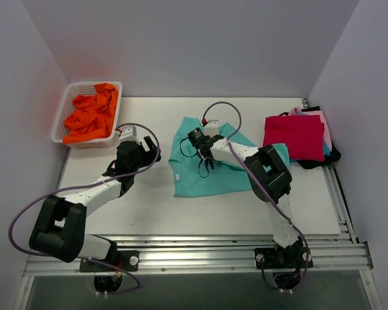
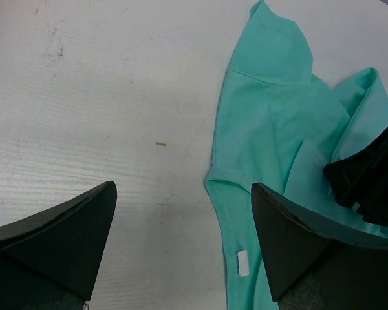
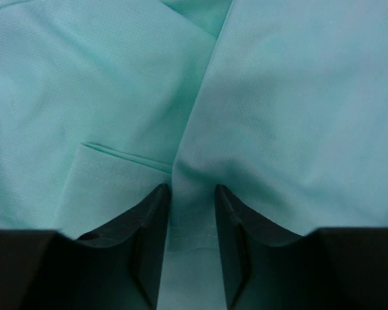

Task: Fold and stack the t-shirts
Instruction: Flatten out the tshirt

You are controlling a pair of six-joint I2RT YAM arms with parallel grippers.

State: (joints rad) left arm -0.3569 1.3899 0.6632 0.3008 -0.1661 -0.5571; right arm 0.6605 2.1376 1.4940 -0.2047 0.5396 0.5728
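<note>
A teal t-shirt (image 1: 207, 175) lies partly folded and rumpled on the white table, in the middle. My right gripper (image 1: 204, 155) is down on its upper middle. In the right wrist view its jaws (image 3: 192, 190) are closed to a narrow gap with a raised fold of the teal cloth (image 3: 291, 97) pinched between them. My left gripper (image 1: 149, 152) is open and empty, just left of the shirt. In the left wrist view it (image 2: 183, 194) hangs over bare table at the shirt's left hem (image 2: 271, 116), with the right gripper (image 2: 368, 174) at the right.
A white basket (image 1: 61, 110) at the back left holds crumpled orange shirts (image 1: 90, 116). A stack of folded shirts with a magenta one on top (image 1: 294, 135) sits at the back right, near the table's right rail (image 1: 333, 187).
</note>
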